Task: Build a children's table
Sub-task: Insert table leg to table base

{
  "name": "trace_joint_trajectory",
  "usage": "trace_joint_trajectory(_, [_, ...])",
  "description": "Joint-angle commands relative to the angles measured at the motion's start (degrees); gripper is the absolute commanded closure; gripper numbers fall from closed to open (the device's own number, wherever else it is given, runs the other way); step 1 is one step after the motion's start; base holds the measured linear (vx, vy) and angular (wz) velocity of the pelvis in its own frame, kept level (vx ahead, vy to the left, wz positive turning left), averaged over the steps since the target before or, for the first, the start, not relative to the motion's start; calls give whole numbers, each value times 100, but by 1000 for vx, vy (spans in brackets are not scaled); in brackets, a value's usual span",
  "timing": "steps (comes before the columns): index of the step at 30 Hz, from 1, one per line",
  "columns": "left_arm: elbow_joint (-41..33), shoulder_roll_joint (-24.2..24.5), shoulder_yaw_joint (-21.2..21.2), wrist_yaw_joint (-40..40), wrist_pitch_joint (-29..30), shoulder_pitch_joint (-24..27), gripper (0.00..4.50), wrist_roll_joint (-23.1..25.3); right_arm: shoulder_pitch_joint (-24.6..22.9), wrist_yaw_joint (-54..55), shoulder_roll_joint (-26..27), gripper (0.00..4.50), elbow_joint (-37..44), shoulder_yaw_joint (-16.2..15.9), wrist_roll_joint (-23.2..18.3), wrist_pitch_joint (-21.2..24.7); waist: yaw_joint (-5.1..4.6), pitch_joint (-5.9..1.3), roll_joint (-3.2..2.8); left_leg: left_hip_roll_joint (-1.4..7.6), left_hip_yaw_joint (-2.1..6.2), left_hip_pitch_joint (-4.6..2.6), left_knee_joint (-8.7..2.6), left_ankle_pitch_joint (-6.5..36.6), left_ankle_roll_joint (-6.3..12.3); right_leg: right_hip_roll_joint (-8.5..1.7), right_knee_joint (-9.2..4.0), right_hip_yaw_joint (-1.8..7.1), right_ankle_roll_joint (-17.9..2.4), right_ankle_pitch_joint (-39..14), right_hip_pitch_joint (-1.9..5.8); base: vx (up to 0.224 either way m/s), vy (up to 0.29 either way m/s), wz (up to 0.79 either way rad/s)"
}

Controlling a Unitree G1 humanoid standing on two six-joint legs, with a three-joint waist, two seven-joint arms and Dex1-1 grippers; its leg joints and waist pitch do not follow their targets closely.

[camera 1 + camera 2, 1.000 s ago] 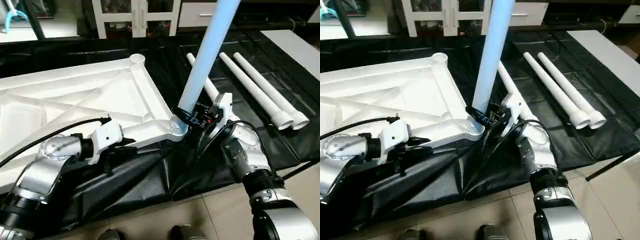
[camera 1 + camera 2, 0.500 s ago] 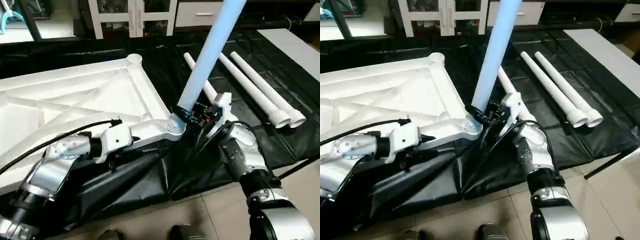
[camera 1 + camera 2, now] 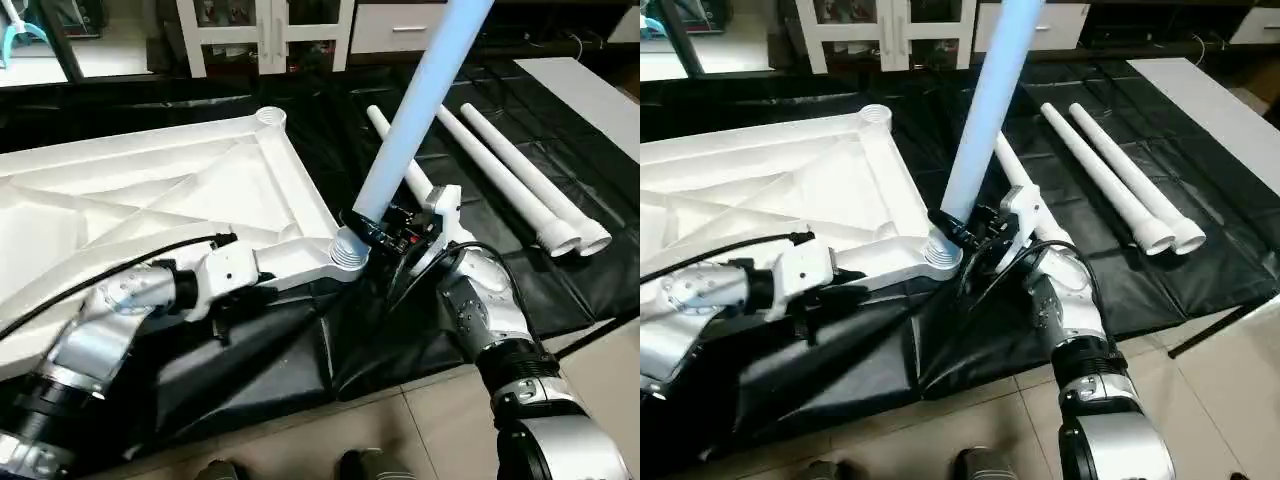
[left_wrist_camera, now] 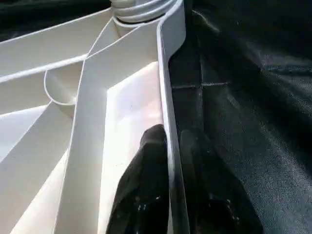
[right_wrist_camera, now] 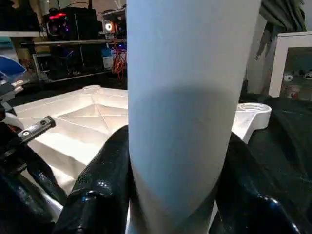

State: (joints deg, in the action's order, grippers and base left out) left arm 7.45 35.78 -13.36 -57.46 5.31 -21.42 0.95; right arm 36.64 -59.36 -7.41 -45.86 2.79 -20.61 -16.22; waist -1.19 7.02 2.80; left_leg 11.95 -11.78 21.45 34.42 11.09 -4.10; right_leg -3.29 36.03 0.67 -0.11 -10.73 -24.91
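On my left I have the square white plastic table top (image 3: pixel 150 190) lying upside down on the black plastic sheeting (image 3: pixel 300 350), its diagonal ribs facing up. My left gripper (image 4: pixel 168 146) sits at the top's near edge: in the left wrist view one black finger (image 4: pixel 146 165) is inside the thin white rim and the other outside, pressed together on that rim. Along that edge to the right is the near round corner socket (image 3: pixel 347 250), and I see another socket (image 3: pixel 270 117) at the far corner.

Standing in the near socket is a long white tapered tube leg (image 3: pixel 415 105), leaning up and away to the right. My right gripper (image 3: pixel 385 232) pinches it just above the socket; in the right wrist view a black finger (image 5: pixel 105 175) sits on each side of the tube.

Further right, three more white tube legs (image 3: pixel 520 175) lie flat on the sheeting, one partly behind my right arm, two side by side and touching at their wide ends. A white glass-door cabinet (image 3: pixel 265 35) stands beyond the sheeting.
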Motion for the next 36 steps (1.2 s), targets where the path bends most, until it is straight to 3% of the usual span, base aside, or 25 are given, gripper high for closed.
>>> trace_joint_trajectory(1, [91, 24, -170, -143, 76, 69, 415, 111, -133, 8, -63, 265, -90, -32, 121, 149, -9, -427, -132, 108, 12, -114, -376, 685, 480, -241, -325, 123, -1806, 46, 293, 0, 0, 0])
trace_joint_trajectory(5, [112, 22, -248, -121, 90, 84, 444, 166, -195, -98, -89, 265, -42, -90, 159, 153, -6, -424, -134, 113, 8, -118, -377, 636, 527, -241, -318, 121, -1846, 146, 293, 0, 0, 0])
trace_joint_trajectory(14, [57, 62, -328, -112, 110, 155, 444, 245, -333, -119, -99, 265, -51, -98, 199, 108, -3, -374, -104, 117, 9, -120, -400, 762, 475, -246, -352, 131, -1758, -105, 274, 0, 0, 0])
trace_joint_trajectory(17, [10, 69, -355, -98, 124, 211, 444, 268, -404, -112, -106, 265, -128, -170, 333, -4, -11, -360, -101, 121, 11, -120, -410, 817, 454, -249, -369, 129, -1722, -229, 265, 0, 0, 0])
trace_joint_trajectory(20, [-39, 69, -366, -85, 153, 248, 444, 266, -511, 64, -175, 265, -384, -421, 778, -372, -14, -344, -85, 120, 10, -121, -417, 898, 408, -253, -392, 131, -1658, -427, 246, 0, 0, 0])
trace_joint_trajectory(22, [-71, 70, -363, -77, 175, 267, 444, 246, -551, 267, -113, 265, -479, -337, 740, -330, -21, -327, -62, 120, 12, -120, -431, 978, 372, -249, -411, 135, -1609, -562, 238, 0, 0, 0])
trace_joint_trajectory(27, [-119, 84, -357, -68, 209, 299, 444, 230, -657, 274, -67, 265, -447, -324, 690, -289, -31, -309, -75, 132, 27, -131, -465, 1261, 248, -245, -448, 138, -1495, -868, 208, 0, 0, 0])
trace_joint_trajectory(36, [-165, 86, -361, -94, 252, 322, 444, 219, -749, 274, -33, 265, -384, -276, 546, -126, -36, -303, -91, 134, 30, -133, -497, 1391, 182, -239, -473, 139, -1452, -886, 192, 0, 0, 0])
